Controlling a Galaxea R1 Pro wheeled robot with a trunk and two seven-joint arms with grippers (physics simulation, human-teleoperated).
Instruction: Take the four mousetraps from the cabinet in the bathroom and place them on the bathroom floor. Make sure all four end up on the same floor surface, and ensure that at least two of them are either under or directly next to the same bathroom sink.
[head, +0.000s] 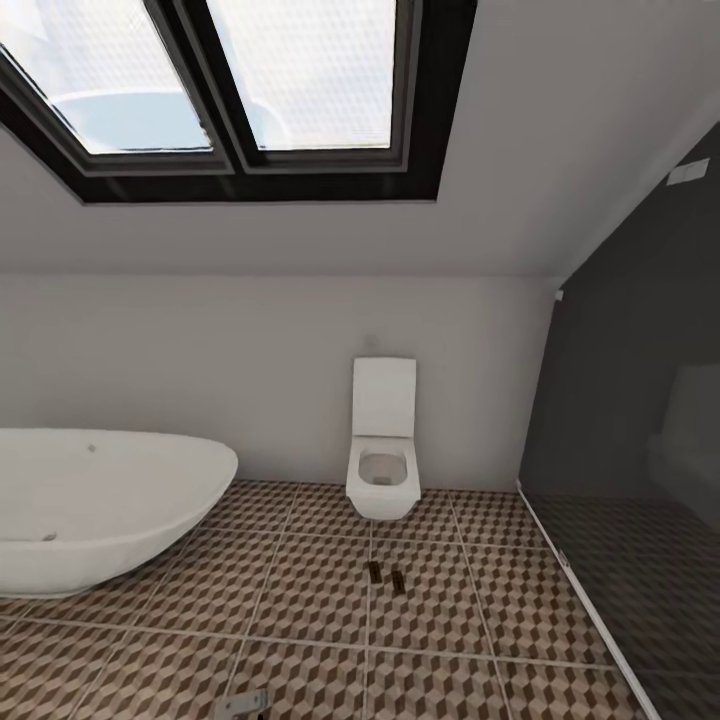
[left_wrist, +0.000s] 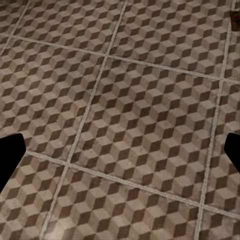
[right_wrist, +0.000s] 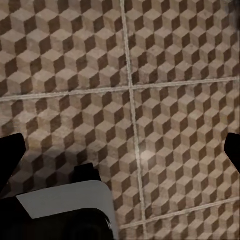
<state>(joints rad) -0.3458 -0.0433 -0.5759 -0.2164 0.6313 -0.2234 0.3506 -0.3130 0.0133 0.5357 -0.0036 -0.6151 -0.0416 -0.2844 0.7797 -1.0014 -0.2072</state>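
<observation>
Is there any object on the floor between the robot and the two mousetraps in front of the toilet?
Nothing visible: only bare bathroom floor lies before the two mousetraps; the bathtub stands off to the left.

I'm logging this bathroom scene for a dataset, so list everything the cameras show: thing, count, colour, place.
mousetraps: two, dark brown, side by side on the floor tiles in front of the toilet.
bathroom floor: one, square tiles with a brown, beige and white cube pattern, pale grout.
toilet: one, white, against the back wall, lid up.
bathtub: one, white, oval, at the left.
skylight window: two panes, dark frame, in the sloped ceiling.
glass partition: one, dark, at the right.
left gripper: black fingertips at both edges of the left wrist view, wide apart, nothing between.
right gripper: black fingertips wide apart over the tiles, nothing between.
</observation>
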